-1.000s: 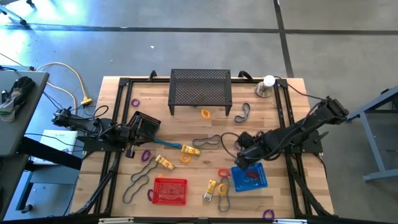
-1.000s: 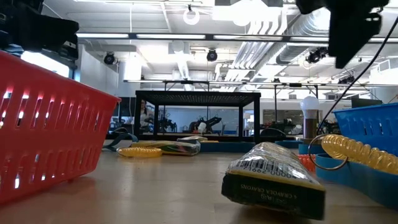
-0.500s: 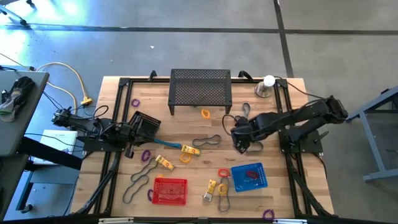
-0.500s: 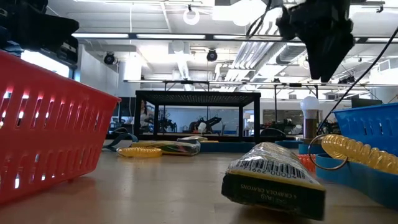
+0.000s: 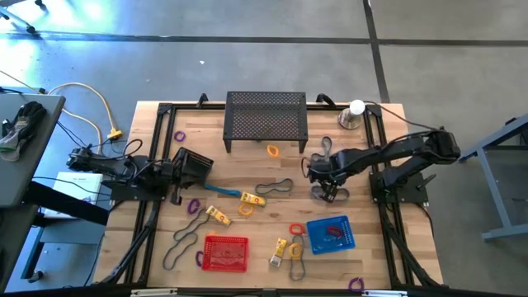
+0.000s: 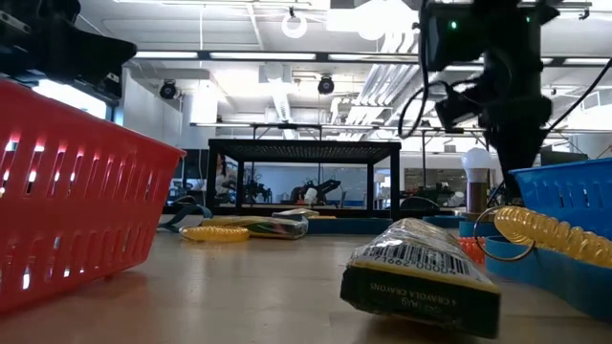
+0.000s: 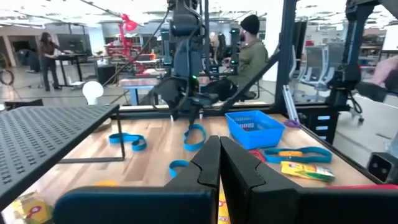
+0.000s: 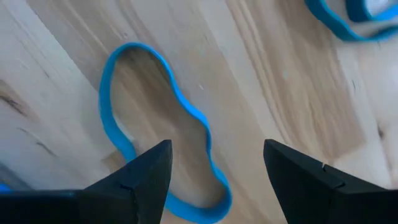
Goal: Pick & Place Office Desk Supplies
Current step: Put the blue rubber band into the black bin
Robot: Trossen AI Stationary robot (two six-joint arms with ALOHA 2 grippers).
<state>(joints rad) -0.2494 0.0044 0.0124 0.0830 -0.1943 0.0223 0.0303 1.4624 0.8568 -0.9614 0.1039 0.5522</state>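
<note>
From table height, the nearest supply is a small wrapped block (image 6: 421, 277) with a dark barcoded end, lying on the bare wood between the red slatted basket (image 6: 67, 191) and the blue basket (image 6: 564, 191); a yellow coiled ring (image 6: 545, 229) lies on a blue band beside the blue basket. From above, the supplies lie scattered over the pale plank table (image 5: 388, 247): a yellow block (image 5: 279, 250) beside the red basket (image 5: 225, 253), two more yellow blocks (image 5: 252, 199) near the middle, a red ring (image 5: 296, 228) just left of the blue basket (image 5: 332, 234), purple rings (image 5: 178, 135) toward the edges, an orange ring (image 5: 272, 150) in front of the black mesh stand (image 5: 266, 120), and limp band loops (image 5: 272, 187), rubbery and flat.

The right gripper (image 5: 322, 183) hangs over the table's middle right, arm stretched low from the right edge, wrist bent downward. Its fingers (image 8: 140, 180) stand wide apart, holding nothing, straddling a teal band loop (image 8: 158, 130) that lies flat on the wood in a wavy, pinched oval. Another teal band (image 8: 348, 18) lies just beyond.

The left gripper (image 5: 176, 176) rests at the table's left side, its dark fingers (image 7: 208, 171) pressed together and empty, pointing across the table.

At the far right corner stands a silver cone with a white ball (image 5: 352, 114).
</note>
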